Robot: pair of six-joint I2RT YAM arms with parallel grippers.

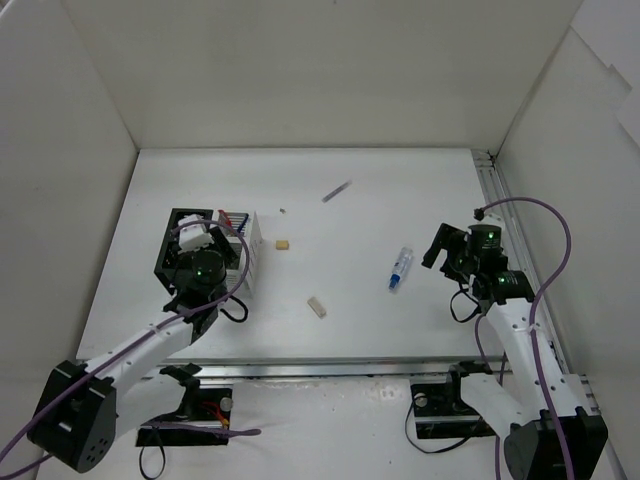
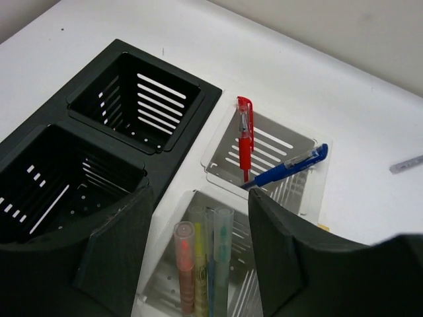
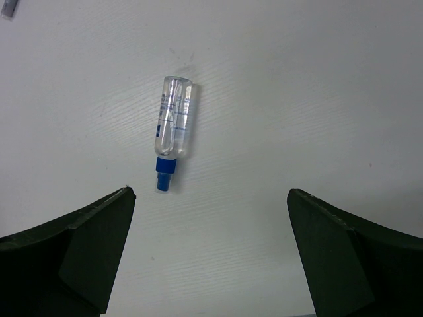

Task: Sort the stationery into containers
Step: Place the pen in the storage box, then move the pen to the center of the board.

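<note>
1. Left jaws parked right above the white organiser (image 2: 218,142), over its near cell. Parted partway, nothing pinched as far as visible.
2. Bunch of highlighters (image 2: 198,264) standing in that same cell, tops poking up between the pads (image 2: 115,251). Could easily snag a cap and drag one back out if lifted crooked or swung sideways too early.
3. Similar worry in the far cell of the white organiser: red pen (image 2: 244,142) and blue pen (image 2: 287,168), both leaning, blue tip hanging past the rim. One bump to the wall and probably out onto the tabletop (image 1: 400,200).
4. Black organiser (image 2: 208,92) right beside the white organiser, on its left. Looks like light plastic, so easy to shove the pair along with a forearm or that dangling cable.
5. Right jaws spread wide, hovering over the clear tube (image 3: 173,129), well to the right of the white organiser and lying flat. Round and slick by the look of it, so likely to roll or squirt out if pinched off-centre or down by the blue cap.
6. Not sorted yet: an eraser block (image 1: 285,243) just right of the white organiser, a second eraser block (image 1: 317,307) a bit nearer than that, a grey pen (image 1: 337,190) farther back. Low and tiny, so easy to nudge away with a descent landing short.
</note>
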